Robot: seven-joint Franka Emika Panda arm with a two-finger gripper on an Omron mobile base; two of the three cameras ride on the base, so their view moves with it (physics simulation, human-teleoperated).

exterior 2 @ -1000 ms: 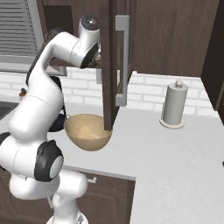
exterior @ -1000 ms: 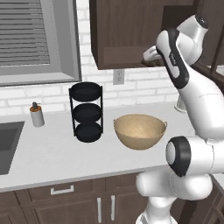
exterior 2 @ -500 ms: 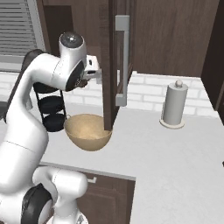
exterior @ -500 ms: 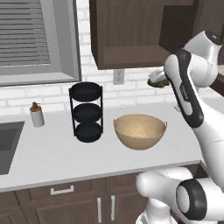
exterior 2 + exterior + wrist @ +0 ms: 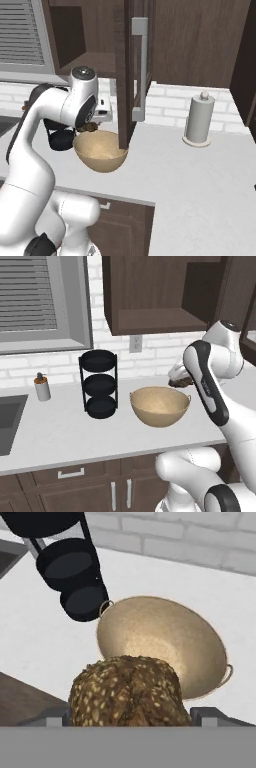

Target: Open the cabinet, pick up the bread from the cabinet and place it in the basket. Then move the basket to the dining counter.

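My gripper (image 5: 181, 381) hangs just above the right rim of the tan basket (image 5: 159, 405), shut on the dark brown bread (image 5: 183, 383). From the hand view, the seeded, lumpy bread (image 5: 128, 691) sits between the fingers, with the round basket (image 5: 165, 642) below and beyond it. In the right base view the bread (image 5: 89, 128) shows under the hand, over the basket (image 5: 100, 151). The dark wooden cabinet (image 5: 160, 293) stands open, its shelf bare; its swung door and long bar handle (image 5: 139, 68) are beside the arm.
A black three-tier rack (image 5: 99, 383) stands left of the basket, with a small soap bottle (image 5: 42, 388) and the sink edge (image 5: 9, 421) farther left. A paper towel roll (image 5: 198, 120) stands at the back right of the white worktop (image 5: 200, 180).
The arm has come down and out of the cabinet with the bread, from shelf height to just above the basket's rim. Basket and rack have not moved.
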